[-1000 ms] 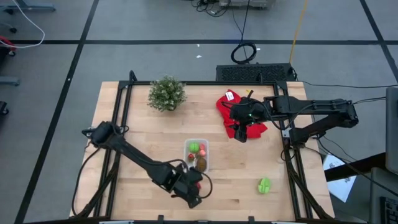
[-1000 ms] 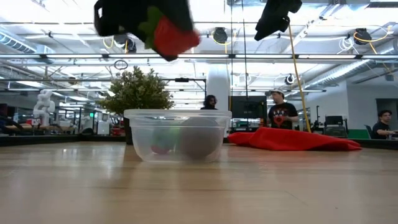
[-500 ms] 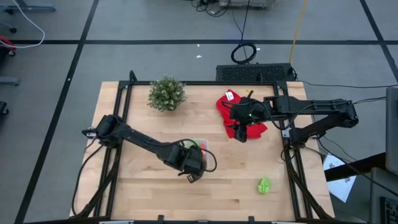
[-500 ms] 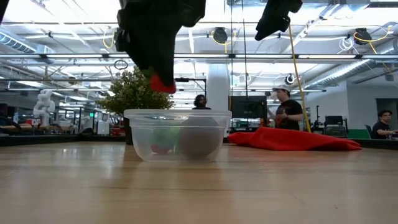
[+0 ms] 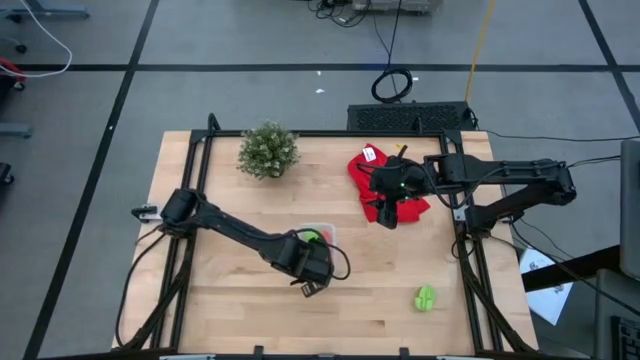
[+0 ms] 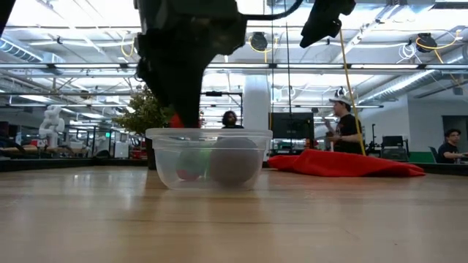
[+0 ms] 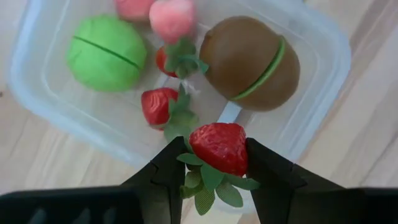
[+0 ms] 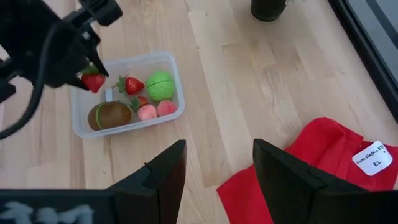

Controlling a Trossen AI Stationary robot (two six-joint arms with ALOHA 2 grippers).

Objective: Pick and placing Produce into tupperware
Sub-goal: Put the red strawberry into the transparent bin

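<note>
Your left gripper (image 7: pixel 214 163) is clamped on a red strawberry (image 7: pixel 219 148), its two dark fingers pressing the fruit from either side with the green leafy cap hanging below. You have it poised directly over the tupperware (image 7: pixel 314 93), just above the rim at one end of the tub; in the low view the berry (image 6: pixel 176 120) shows level with the top edge of the tupperware (image 6: pixel 209 158).

Inside the tub you can see a brown oval fruit (image 7: pixel 250 63) with a green seam, a round green piece (image 7: pixel 106 53) with a slit across it, two more strawberries (image 7: pixel 159 106) and small pink pieces (image 7: pixel 172 18). One green piece (image 5: pixel 425 297) lies alone on the table, well apart from the tub, toward the right front corner.

Your right gripper (image 8: pixel 214 180) hangs above the red cloth (image 8: pixel 323 162), its fingers set apart with nothing between them.

The table (image 5: pixel 220 300) is pale wooden planking with a dark frame. A bushy green plant (image 5: pixel 268 150) stands near the far edge. Beyond the table the low view looks into a bright hall with ceiling pipes, where people (image 6: pixel 341 124) stand and sit.

The tub is clear, smooth plastic, rectangular with rounded corners. The cloth is soft, rumpled and carries a white tag (image 8: pixel 375 154).
</note>
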